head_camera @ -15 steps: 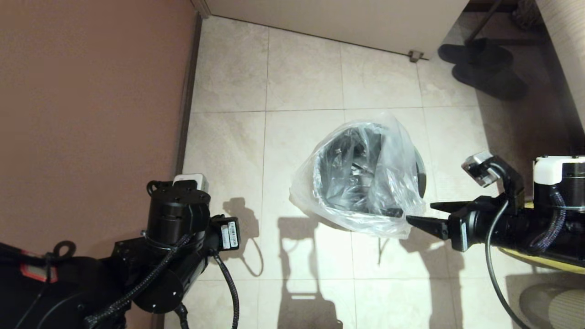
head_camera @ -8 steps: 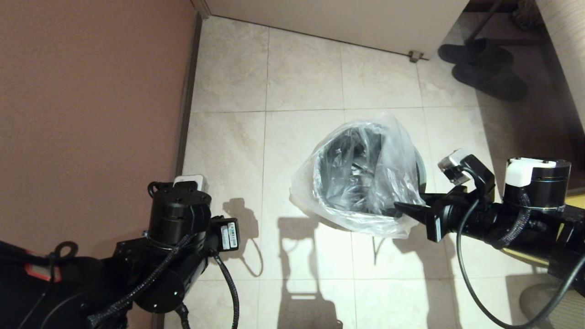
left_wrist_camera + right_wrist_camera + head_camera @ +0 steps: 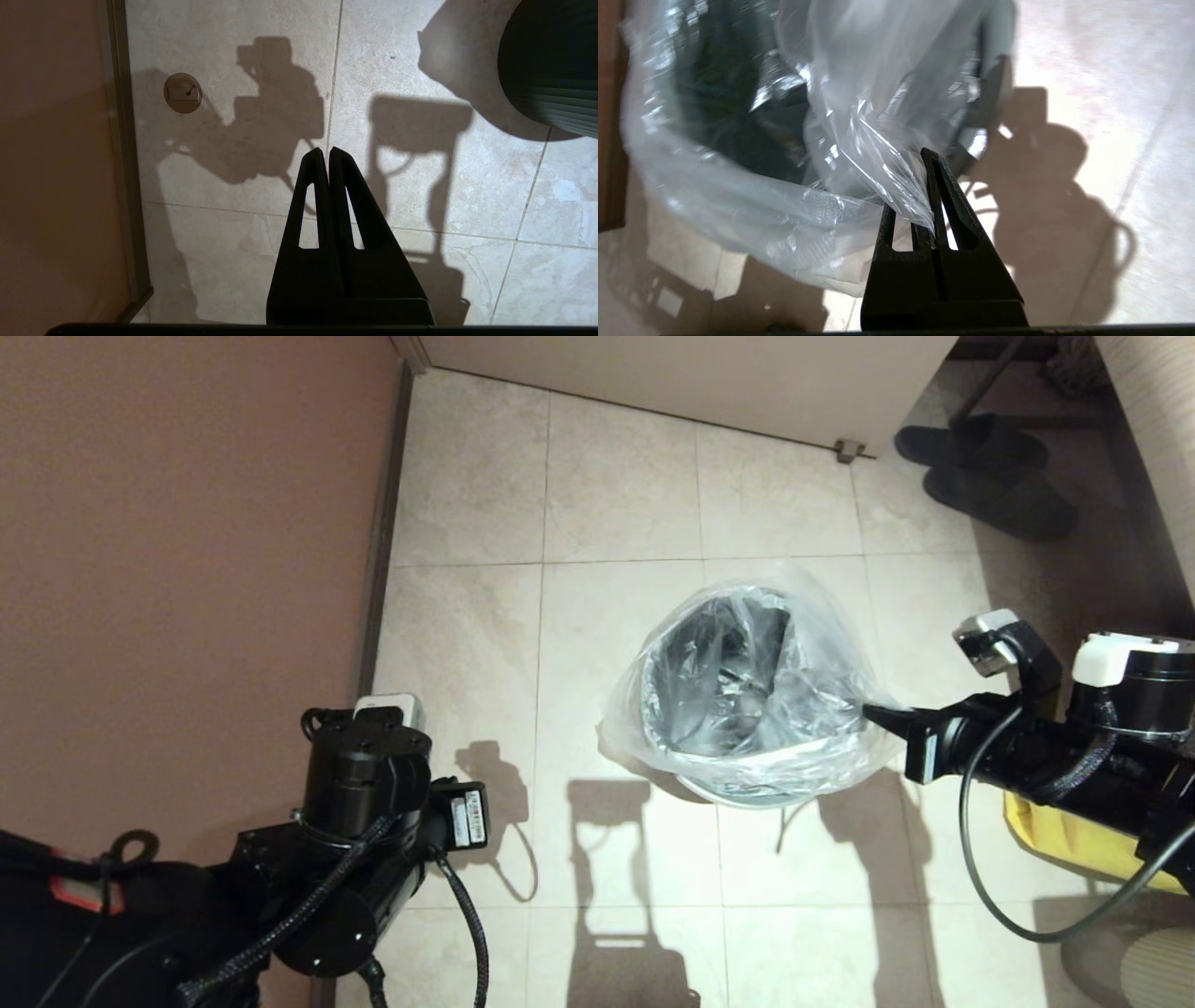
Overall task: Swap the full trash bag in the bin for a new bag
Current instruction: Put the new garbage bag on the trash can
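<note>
The round bin (image 3: pixel 747 793) stands on the tiled floor at the middle, its dark inside seen through the transparent new bag (image 3: pixel 747 700) that lies in it and spills over its rim. My right gripper (image 3: pixel 873 714) is at the bin's right side, shut on a pinched fold of the bag's edge (image 3: pixel 896 186), pulling it outward past the rim (image 3: pixel 973 140). My left gripper (image 3: pixel 325 154) is shut on nothing, parked low at the left near the wall, pointing at bare tiles; the bin's dark ribbed wall (image 3: pixel 551 70) shows in its view's corner.
A brown wall (image 3: pixel 187 569) runs along the left, a pale door (image 3: pixel 700 373) across the back with a door stop (image 3: pixel 848 450). Dark slippers (image 3: pixel 990 476) lie at the back right. An opaque yellow bag (image 3: pixel 1074 840) sits under my right arm. A round floor plate (image 3: pixel 182 92) lies near the wall.
My right gripper has closed on the bag's edge and drawn it rightward and back; the bag now spreads wider over the bin's right rim. The left arm has not moved.
</note>
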Robot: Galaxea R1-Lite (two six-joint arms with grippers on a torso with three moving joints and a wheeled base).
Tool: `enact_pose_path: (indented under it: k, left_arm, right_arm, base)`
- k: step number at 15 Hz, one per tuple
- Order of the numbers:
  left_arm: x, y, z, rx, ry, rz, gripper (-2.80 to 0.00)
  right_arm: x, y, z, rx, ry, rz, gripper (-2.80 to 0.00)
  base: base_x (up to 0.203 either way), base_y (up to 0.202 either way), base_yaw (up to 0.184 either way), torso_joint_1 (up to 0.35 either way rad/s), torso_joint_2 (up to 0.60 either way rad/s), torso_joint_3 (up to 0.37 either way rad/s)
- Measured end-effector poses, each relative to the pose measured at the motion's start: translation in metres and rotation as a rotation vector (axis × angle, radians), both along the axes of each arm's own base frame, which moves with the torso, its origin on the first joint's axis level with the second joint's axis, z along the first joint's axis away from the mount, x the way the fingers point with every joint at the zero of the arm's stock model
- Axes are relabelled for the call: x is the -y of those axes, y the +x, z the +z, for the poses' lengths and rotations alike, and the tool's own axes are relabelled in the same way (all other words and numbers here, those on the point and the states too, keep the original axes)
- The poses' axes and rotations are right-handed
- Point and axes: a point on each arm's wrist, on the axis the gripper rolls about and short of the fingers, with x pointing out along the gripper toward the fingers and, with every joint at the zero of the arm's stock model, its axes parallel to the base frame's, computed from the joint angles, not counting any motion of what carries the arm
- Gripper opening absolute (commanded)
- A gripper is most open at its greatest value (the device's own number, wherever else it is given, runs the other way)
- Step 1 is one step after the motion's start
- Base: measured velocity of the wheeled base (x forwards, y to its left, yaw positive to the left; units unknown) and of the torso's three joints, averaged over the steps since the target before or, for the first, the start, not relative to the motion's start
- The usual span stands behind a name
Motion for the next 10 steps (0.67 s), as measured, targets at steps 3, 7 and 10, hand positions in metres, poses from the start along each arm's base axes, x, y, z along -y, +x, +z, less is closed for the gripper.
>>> enact_pose_path:
  k: [3,7,10]
  left_arm:
    - [0.000,0.000,0.000,0.000,0.004,0.001,-2.80]
    - [0.000,-0.001,0.000,-0.001,0.004,-0.002,-2.80]
    - [0.001,-0.004,-0.002,-0.006,0.008,-0.008,-2.80]
  right_arm:
    - [0.019,0.003,-0.001,-0.009,0.012,-0.062,-2.80]
    - [0.027,0.006,-0.013,-0.061,0.032,-0.074,-2.80]
    - [0.028,0.004,-0.031,-0.129,0.025,-0.078,-2.80]
  base:
    - [0.000,0.000,0.000,0.000,0.00,0.000]
    - [0.000,0.000,0.000,0.000,0.00,0.000]
    - [0.000,0.000,0.000,0.000,0.00,0.000]
